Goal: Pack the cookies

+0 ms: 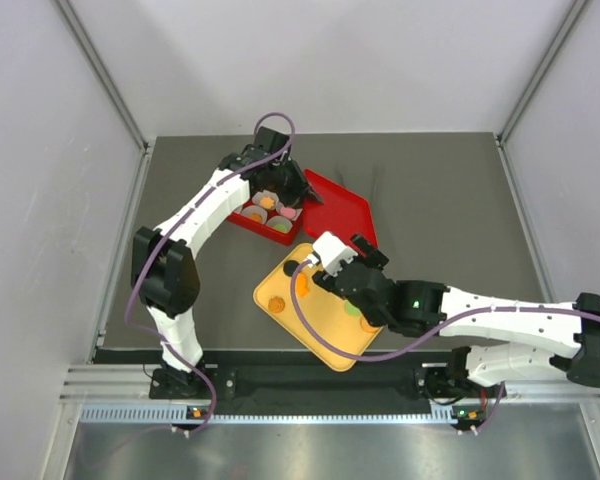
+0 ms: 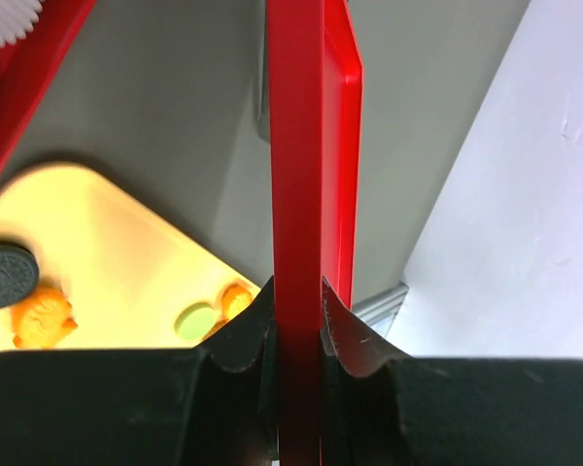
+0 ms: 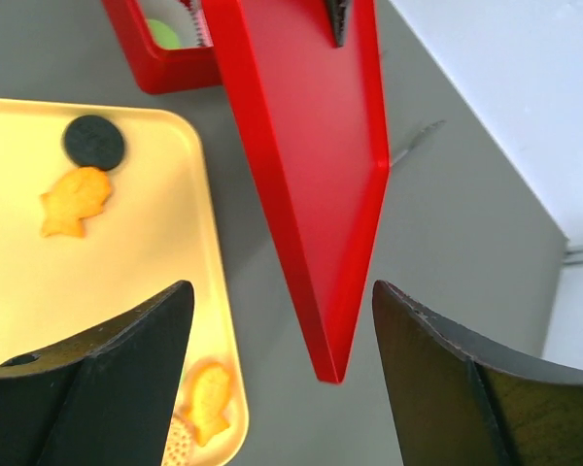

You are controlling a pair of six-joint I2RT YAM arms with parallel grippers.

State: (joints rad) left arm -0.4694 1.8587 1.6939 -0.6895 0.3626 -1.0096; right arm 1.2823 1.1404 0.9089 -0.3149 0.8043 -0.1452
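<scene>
Closest to me, at six o'clock on the table point(image 1: 450, 200), sits the yellow tray point(image 1: 330, 345). Loose cookies point(image 1: 275, 303) lie on it, among them a black cookie point(image 3: 94, 142), orange fish cookies point(image 3: 75, 199) and a green cookie point(image 2: 196, 318). The right gripper point(image 3: 279, 291) hangs over the tray's far end with its fingers spread wide and nothing between them. Beyond it, toward one o'clock from the tray, the red lid point(image 1: 345, 205) is held up at a tilt, off the box, and the left gripper point(image 2: 296, 311) is clamped tight on its rim. I can't tell whether the lid's low corner touches the table. Farthest back, at eleven o'clock from the tray, is the red box point(image 1: 255, 228), with white paper cups point(image 2: 10, 15) inside. I can make out something orange, pink and green sitting in them. I'd call the packing partly done: some cookies are boxed, several wait on the tray, and the lid has yet to go on.
</scene>
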